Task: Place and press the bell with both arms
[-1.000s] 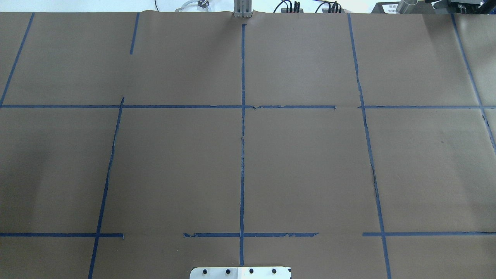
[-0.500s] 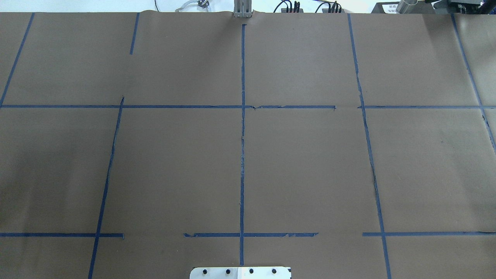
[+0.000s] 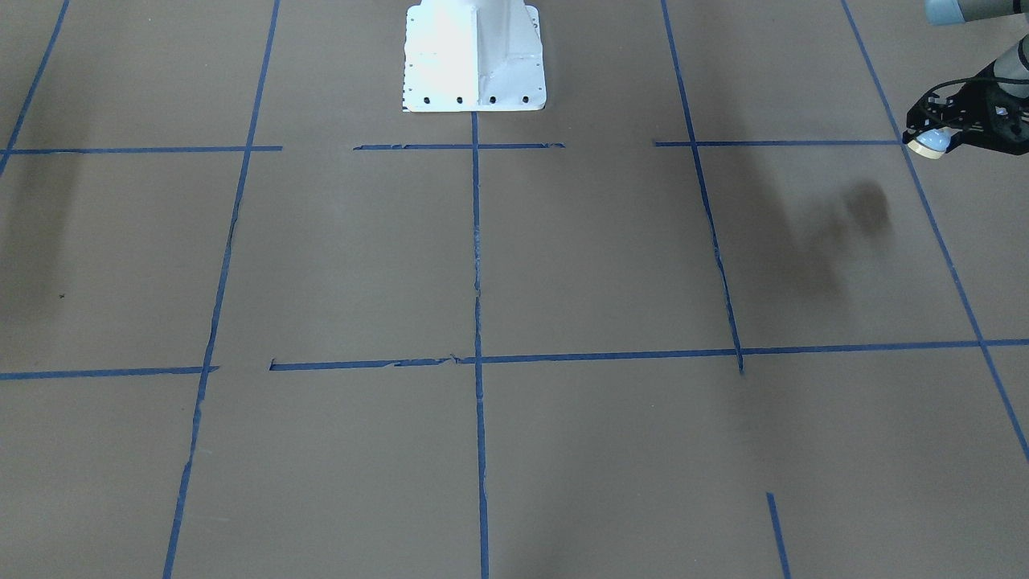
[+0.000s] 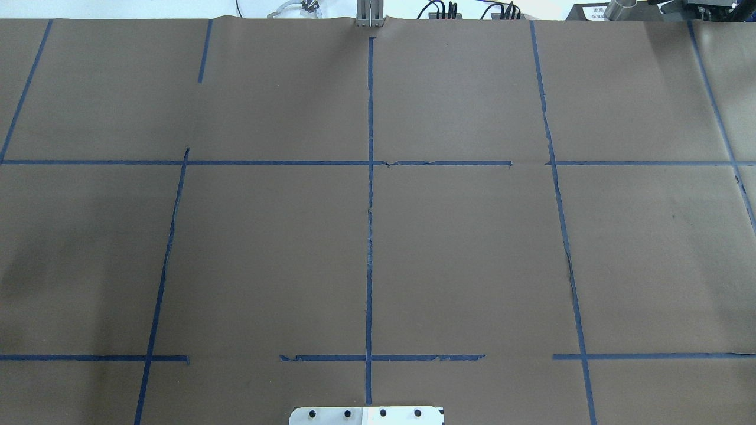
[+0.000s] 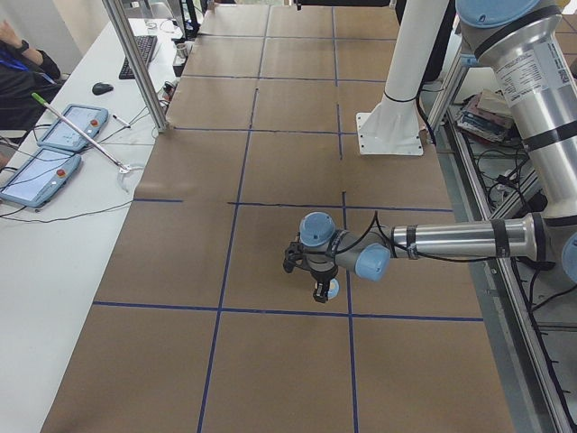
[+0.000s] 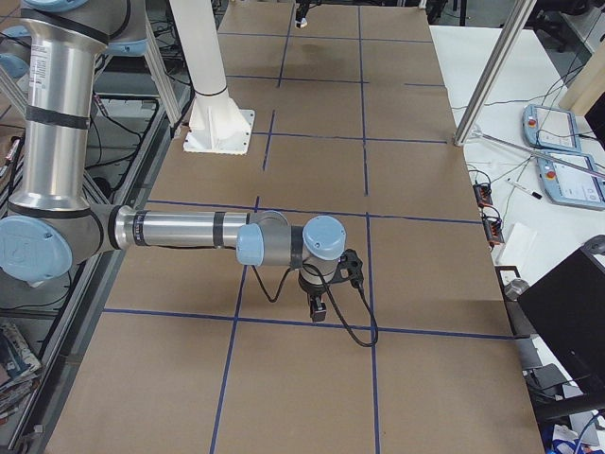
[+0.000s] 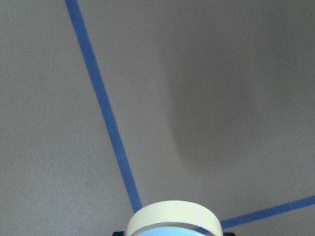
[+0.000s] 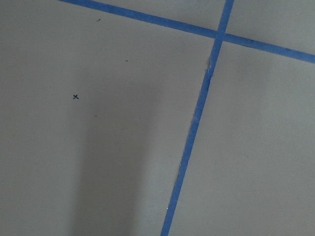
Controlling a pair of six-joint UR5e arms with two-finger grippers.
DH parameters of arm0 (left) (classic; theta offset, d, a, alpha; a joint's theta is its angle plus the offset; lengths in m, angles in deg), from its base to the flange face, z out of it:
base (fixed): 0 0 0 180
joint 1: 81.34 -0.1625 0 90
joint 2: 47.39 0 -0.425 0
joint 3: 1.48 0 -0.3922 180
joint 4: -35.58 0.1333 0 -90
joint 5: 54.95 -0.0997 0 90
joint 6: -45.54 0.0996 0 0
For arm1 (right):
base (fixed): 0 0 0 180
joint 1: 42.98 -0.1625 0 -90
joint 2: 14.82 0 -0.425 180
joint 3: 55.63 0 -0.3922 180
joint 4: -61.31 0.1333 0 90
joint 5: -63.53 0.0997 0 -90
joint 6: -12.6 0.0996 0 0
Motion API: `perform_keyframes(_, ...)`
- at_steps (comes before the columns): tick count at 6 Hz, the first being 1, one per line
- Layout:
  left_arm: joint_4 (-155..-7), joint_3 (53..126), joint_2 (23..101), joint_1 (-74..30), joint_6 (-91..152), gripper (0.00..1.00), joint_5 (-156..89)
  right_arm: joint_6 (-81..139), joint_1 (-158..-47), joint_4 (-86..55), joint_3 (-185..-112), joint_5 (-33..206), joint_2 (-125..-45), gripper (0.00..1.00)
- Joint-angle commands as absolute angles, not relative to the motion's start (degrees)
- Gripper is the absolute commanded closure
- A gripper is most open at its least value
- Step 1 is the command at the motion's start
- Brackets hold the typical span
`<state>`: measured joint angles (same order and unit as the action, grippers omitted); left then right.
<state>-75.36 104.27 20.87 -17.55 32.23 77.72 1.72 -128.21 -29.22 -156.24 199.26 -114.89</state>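
The light-blue bell (image 3: 931, 143) with its cream base ring hangs tilted in my left gripper (image 3: 934, 129), above the brown table at the front-facing view's right edge. The gripper is shut on it. In the exterior left view the same gripper (image 5: 317, 287) holds the bell (image 5: 331, 290) above a blue tape line. The left wrist view shows only the bell's cream ring (image 7: 172, 219) and some of its light-blue part at the bottom edge. My right gripper (image 6: 319, 305) shows only in the exterior right view, low over the table; I cannot tell whether it is open or shut.
Blue tape lines (image 4: 369, 236) split the brown table into squares. The white bolted pedestal (image 3: 474, 56) stands at the robot's edge. A metal post (image 5: 135, 63) and a side table with tablets (image 5: 41, 176) lie beyond the far edge.
No arm or bell shows in the overhead view. Only a faint shadow on the table's left part has shifted.
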Motion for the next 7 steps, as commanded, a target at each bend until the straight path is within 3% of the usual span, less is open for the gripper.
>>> perform_keyframes(1, -63.1, 105.9, 32.5, -17.0, 31.0, 0.99, 77.6, 1.8, -128.2, -29.2, -156.4, 199.3, -115.2, 0.0)
perform_keyframes(5, -41.5, 104.4, 60.1, -23.1, 17.2, 0.99, 77.3, 2.4, -128.1, -29.2, -156.0, 199.3, -115.1, 0.0)
perform_keyframes(7, -41.5, 98.1, 71.0, -30.7, 4.0, 0.99, 73.0, 2.8, -128.1, -29.2, -155.8, 199.3, -114.9, 0.0)
